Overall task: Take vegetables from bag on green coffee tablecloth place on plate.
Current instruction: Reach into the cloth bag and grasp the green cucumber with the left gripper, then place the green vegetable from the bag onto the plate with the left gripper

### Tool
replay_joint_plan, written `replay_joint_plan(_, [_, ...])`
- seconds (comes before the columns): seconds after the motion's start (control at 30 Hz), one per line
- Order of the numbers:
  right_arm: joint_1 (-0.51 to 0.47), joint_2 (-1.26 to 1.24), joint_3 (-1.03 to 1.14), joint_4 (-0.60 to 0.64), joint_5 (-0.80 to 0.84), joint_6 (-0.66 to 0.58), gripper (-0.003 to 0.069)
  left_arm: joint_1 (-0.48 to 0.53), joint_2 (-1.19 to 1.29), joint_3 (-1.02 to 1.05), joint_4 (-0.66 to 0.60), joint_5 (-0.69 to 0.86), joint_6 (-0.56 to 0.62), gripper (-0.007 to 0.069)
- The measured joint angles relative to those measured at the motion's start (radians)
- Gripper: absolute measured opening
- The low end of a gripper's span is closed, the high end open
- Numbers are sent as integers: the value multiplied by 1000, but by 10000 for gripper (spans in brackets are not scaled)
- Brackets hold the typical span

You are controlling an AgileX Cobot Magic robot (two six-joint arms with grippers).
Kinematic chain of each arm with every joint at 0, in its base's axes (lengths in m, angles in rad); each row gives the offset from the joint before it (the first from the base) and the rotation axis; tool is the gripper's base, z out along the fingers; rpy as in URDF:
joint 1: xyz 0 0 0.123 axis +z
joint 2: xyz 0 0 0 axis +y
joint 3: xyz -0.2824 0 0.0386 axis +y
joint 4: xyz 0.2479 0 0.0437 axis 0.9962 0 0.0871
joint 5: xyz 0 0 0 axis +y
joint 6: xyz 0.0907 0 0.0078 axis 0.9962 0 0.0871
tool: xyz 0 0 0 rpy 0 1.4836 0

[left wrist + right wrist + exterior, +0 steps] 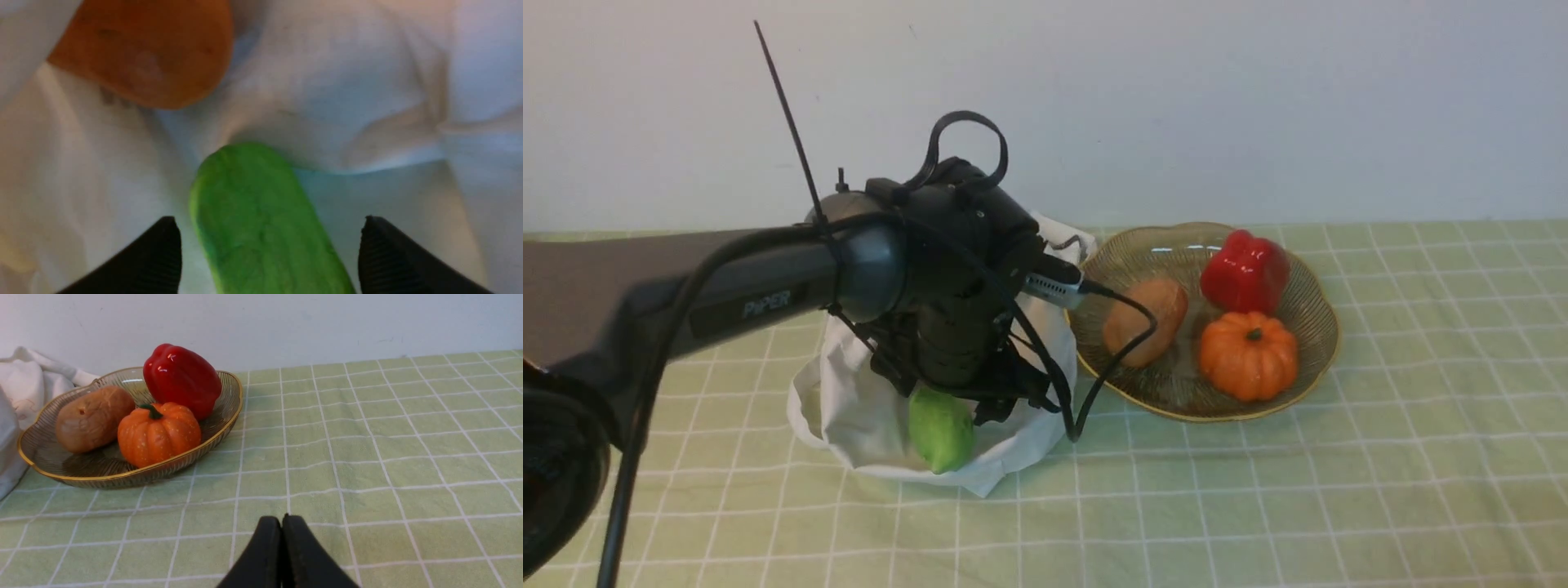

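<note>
Left arm [768, 294], front view: reaches out over the white bag [849, 416]. Green gourd [941, 429] sits in the bag's open mouth, directly under the wrist. Plate [1316, 314] is just beside the bag on the checked tablecloth [1339, 490], carrying a potato [1145, 320], red pepper [1245, 269] and pumpkin [1248, 353].

Left wrist view: left gripper [269, 230] jaws spread, one each side of the gourd, neither touching it. Second potato [143, 49] lies further inside the bag.

Right wrist view: right gripper [282, 522] jaws pressed together, empty, over the tablecloth, apart from the plate.
</note>
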Motion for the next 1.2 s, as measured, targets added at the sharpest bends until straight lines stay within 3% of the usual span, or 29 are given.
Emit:
replay_joint_plan(0.27, [0, 0, 0, 0, 0, 0, -17, 0, 41, -5, 18, 28, -34, 520])
replay_joint_plan(0.43, [0, 0, 0, 0, 0, 0, -17, 0, 68, -5, 18, 56, -25, 390])
replay_joint_plan(0.5, [0, 0, 0, 0, 0, 0, -17, -1, 63, -8, 2, 66, -1, 392])
replay_joint_plan(0.63, [0, 0, 0, 0, 0, 0, -17, -1, 26, -30, -88, 98, 88, 394])
replay_joint_plan(0.83, [0, 0, 0, 0, 0, 0, -17, -15, -85, -122, -345, 120, 278, 394])
replay_joint_plan(0.93, [0, 0, 0, 0, 0, 0, -17, -36, -95, -172, -435, 7, 304, 394])
replay_joint_plan(1.2, [0, 0, 0, 0, 0, 0, -17, -79, 0, -183, -465, -451, 314, 394])
